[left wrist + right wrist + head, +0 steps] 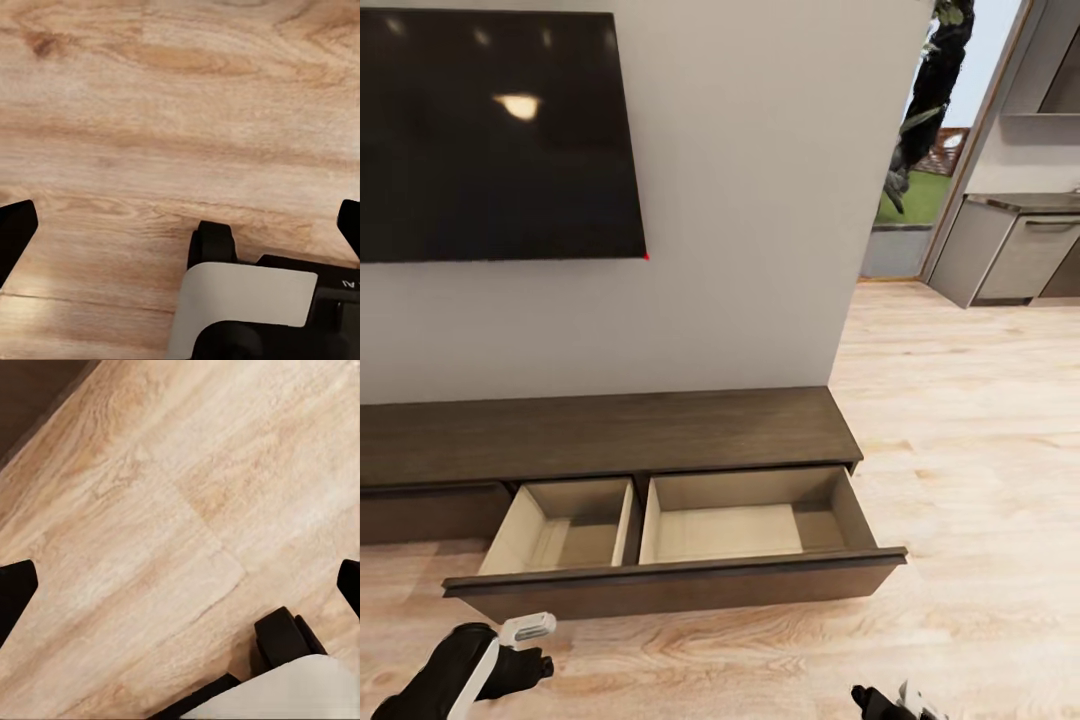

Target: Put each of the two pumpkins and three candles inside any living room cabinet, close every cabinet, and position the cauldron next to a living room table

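A white wall takes up most of the head view, with a large black screen mounted on it at the upper left. Below runs pale wood-plank floor, stretching right toward a doorway where grey kitchen units stand and a dark plant hangs beside a strip of green outdoors.

The cabinet, long, low and dark brown, sits against the foot of the wall. 1 wide drawer is pulled out toward the robot, its dark front panel standing well clear of the cabinet body. Inside, a divider splits it into 2 pale beige compartments, a narrower one at left and a wider one at right; both show only bare beige bottoms and walls.

The left claw hangs low at the bottom left of the head view, in front of the drawer front and apart from it. In the left wrist view its black fingertips stand wide apart, released, with only floor planks between them. The right claw peeks in at the bottom edge; the right wrist view shows its fingertips equally spread over bare floor, holding nothing.
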Controlling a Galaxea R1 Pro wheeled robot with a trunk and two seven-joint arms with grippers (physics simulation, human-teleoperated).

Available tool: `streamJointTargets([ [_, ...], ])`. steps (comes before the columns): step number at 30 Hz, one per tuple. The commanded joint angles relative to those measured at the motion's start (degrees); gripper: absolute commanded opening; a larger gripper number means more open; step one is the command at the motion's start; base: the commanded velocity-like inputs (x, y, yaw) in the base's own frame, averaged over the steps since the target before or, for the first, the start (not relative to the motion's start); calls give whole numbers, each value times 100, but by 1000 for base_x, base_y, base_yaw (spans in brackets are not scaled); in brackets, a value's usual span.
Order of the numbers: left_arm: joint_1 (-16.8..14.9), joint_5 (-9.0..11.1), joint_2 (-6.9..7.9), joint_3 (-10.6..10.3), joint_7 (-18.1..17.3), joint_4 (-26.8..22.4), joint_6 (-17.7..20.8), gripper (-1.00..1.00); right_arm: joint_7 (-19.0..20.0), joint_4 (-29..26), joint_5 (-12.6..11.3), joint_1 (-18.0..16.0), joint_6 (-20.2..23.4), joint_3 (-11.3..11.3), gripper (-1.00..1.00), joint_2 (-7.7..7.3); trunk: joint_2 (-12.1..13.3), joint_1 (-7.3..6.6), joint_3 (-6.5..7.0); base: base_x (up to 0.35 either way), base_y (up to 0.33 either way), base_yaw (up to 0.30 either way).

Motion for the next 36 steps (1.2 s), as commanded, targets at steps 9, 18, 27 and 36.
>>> streamJointTargets([
  [9, 1, -16, -328, -16, 235, 704, -821, 100, -1043, -8, 24, 0, 28, 83, 100, 99, 362, -198, 162, 0, 0, 0],
  [18, 4, -5, -619, -41, 1001, 1320, -1901, 100, -1189, -95, 35, 0, 19, 112, 100, 246, 523, -286, 234, 0, 0, 0],
  [27, 2, 2, -660, -54, 1029, 1333, -1966, 100, -1214, -234, 36, 0, 17, 121, 100, 257, 523, -286, 244, -41, 0, 186],
  [36, -16, 2, -645, -47, 1019, 1333, -1965, 100, -1223, -237, 36, -1, 17, 121, 100, 258, 523, -286, 244, -58, 0, 287],
])
